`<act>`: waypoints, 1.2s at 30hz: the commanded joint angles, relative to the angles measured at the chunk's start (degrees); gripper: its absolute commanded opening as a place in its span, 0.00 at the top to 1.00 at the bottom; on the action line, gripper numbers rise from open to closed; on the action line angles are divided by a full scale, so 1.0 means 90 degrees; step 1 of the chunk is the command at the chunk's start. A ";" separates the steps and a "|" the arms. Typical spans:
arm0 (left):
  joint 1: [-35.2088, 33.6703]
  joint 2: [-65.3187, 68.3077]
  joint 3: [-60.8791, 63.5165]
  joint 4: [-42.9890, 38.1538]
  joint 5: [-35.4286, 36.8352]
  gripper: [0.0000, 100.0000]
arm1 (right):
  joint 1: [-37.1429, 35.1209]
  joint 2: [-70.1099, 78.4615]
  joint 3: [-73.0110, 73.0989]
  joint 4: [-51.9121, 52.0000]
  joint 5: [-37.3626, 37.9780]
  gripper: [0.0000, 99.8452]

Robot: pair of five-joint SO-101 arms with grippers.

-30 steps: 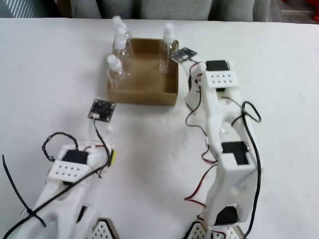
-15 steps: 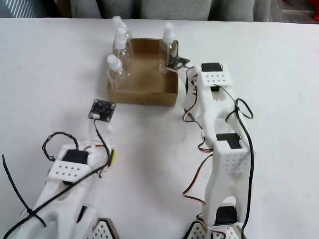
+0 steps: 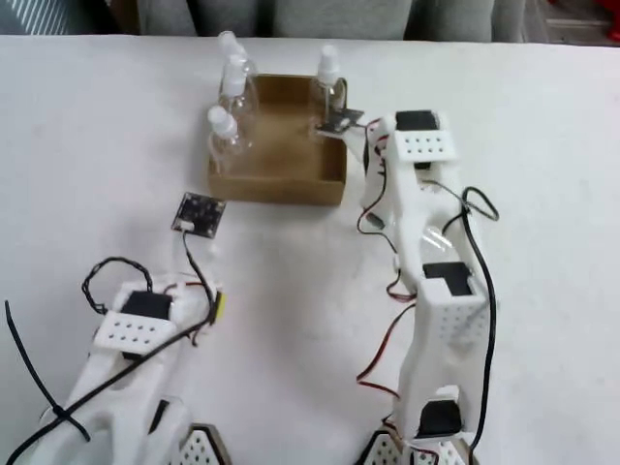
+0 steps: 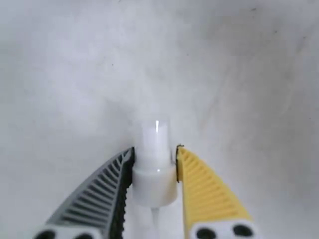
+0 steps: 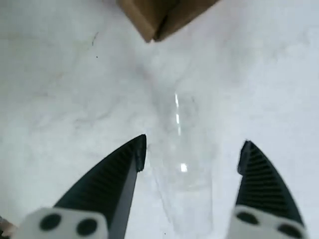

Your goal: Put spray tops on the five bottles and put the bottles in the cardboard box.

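While the left gripper (image 4: pixel 154 149) pinches a spray top (image 4: pixel 155 167) over the table, the right gripper (image 5: pixel 193 142), fingers spread, flanks a clear bottle (image 5: pixel 182 167) just outside the cardboard box (image 5: pixel 159 15), so closing on it for capping looks next.

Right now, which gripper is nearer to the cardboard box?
Right. The right gripper is beside the cardboard box, open around a clear bottle; the left gripper is farther back, holding a spray top.

Cardboard box (image 3: pixel 277 187) looks matt brown paperboard; bottle (image 5: pixel 180 154) clear, glossy plastic with bright glints; spray top (image 4: pixel 155 172) smooth white plastic, slight sheen; table (image 3: pixel 97 145) matt white, faintly scuffed.
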 commanded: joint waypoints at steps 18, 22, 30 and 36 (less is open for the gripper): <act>-0.0054 -0.0200 -0.0029 -0.0156 -0.0059 0.98 | -0.0288 -0.0982 0.1221 0.0181 0.1221 0.74; -0.0054 -0.0200 -0.0029 -0.0156 -0.0059 0.98 | -0.0357 -0.0982 0.1309 0.0142 0.1045 0.74; -0.0054 -0.0200 -0.0029 -0.0156 -0.0059 0.98 | -0.0376 -0.0982 0.2061 -0.0698 0.0889 0.74; -0.0054 -0.0200 -0.0029 -0.0156 -0.0059 0.98 | -0.0366 -0.0972 0.2403 -0.1402 0.0625 0.74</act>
